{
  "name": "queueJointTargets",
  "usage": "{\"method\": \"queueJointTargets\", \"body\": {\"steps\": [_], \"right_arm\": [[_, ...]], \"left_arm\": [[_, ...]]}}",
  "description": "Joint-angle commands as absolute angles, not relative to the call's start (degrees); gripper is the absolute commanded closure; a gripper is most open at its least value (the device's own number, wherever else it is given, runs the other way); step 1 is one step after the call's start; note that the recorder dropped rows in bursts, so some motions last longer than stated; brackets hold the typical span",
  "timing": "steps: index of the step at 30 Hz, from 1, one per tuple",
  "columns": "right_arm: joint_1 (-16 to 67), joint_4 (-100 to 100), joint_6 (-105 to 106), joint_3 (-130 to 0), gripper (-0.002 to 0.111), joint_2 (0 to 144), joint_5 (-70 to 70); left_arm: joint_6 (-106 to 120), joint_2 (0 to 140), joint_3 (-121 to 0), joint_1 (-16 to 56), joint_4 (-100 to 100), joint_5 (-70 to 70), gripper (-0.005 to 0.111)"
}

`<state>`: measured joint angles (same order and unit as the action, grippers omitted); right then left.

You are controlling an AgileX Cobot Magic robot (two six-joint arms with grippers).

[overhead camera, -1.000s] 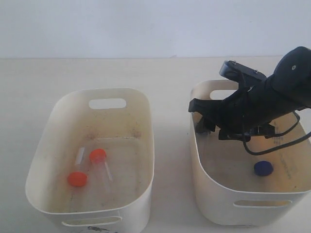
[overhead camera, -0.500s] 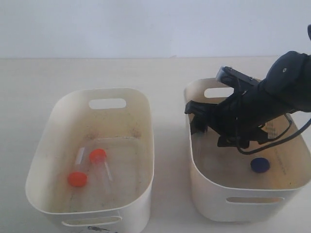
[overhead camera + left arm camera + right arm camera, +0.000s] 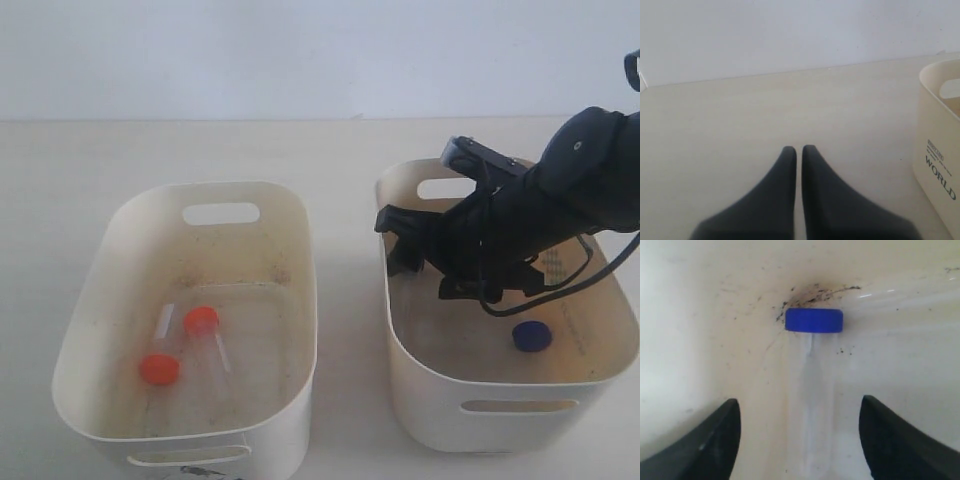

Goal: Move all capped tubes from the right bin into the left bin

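The right bin [image 3: 500, 392] holds my right gripper [image 3: 400, 250], lowered inside near its left wall. In the right wrist view this gripper [image 3: 799, 401] is open, its fingers [image 3: 715, 440] either side of a clear capped tube [image 3: 810, 390] with a blue cap [image 3: 814, 320] lying on the floor against the wall. A second blue cap [image 3: 532, 336] shows further right in this bin. The left bin [image 3: 305, 300] holds two tubes with orange caps [image 3: 159, 369] [image 3: 201, 321]. My left gripper [image 3: 799, 148] is shut and empty over bare table; the exterior view does not show it.
A cream tub wall printed WORLD [image 3: 937, 160] stands beside my left gripper. The cream table [image 3: 350, 160] runs back to a pale wall. A black cable [image 3: 560, 290] loops from the right arm over the right bin.
My right arm has pushed lower into the right bin. The bin has slid a little to the left, and the loose blue cap shifted with it.
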<state>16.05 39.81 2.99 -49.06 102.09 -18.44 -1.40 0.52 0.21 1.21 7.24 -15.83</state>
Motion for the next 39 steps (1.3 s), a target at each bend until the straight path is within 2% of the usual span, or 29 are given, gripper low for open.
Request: {"method": "queueJointTargets", "body": {"steps": [1,5,9,20,39], "right_arm": [[15.9,37.1,3.6,-48.1,0.054,104.5,-19.6],[15.9,37.1,3.6,-48.1,0.082,104.5,-19.8],[15.9,37.1,3.6,-48.1,0.099,103.8,-20.0],[15.8,37.1,3.6,-48.1,0.1,96.5,-18.4],[13.1,36.9,4.6,-48.1,0.1,95.8,-19.2]], "left_arm": [[-2.1,0.4,0.0,1.1,6.9,-15.0,0.102],[-2.1,0.4,0.0,1.1,6.9,-15.0,0.102],[-2.1,0.4,0.0,1.1,6.9,-15.0,0.102],[-2.1,0.4,0.0,1.1,6.9,-15.0,0.102],[-2.1,0.4,0.0,1.1,6.9,-15.0,0.102]]}}
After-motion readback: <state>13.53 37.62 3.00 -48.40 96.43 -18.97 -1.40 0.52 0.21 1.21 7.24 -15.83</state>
